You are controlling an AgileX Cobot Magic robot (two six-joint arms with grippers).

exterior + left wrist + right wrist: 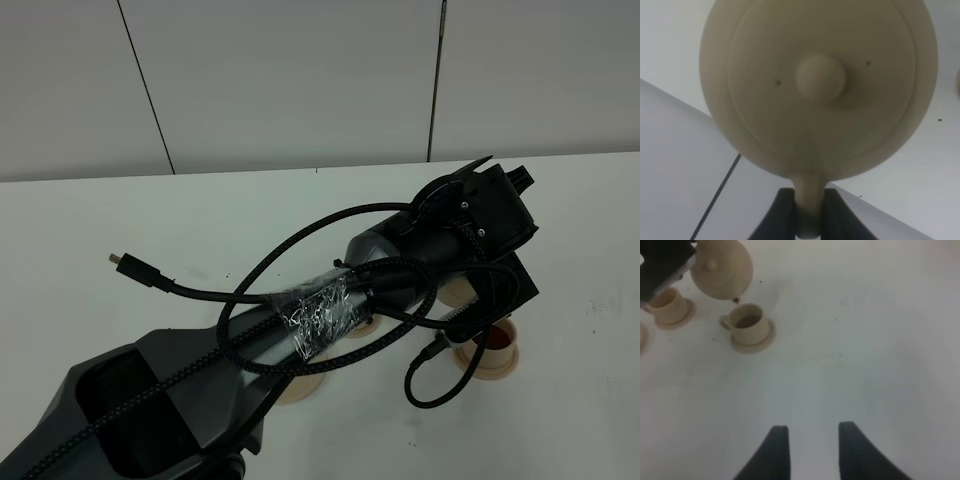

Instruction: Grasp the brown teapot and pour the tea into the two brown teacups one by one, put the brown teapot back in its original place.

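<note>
The brown teapot [820, 85] fills the left wrist view, seen from its lid side. My left gripper [808, 207] is shut on its loop handle. In the right wrist view the teapot [722, 270] hangs tilted, its spout just above one brown teacup [747, 322] that holds dark tea. The other teacup [667, 305] stands beside it on its small saucer, partly behind the left gripper. From above, the filled teacup [490, 350] shows at the right of the left arm. An edge of the wide saucer [300, 388] peeks from under the arm. My right gripper [812, 440] is open over bare table.
The left arm [330, 310], with its looping black cables, stretches across the white table [150, 220] and hides much of the tea set from above. A grey panelled wall [300, 80] rises behind the table.
</note>
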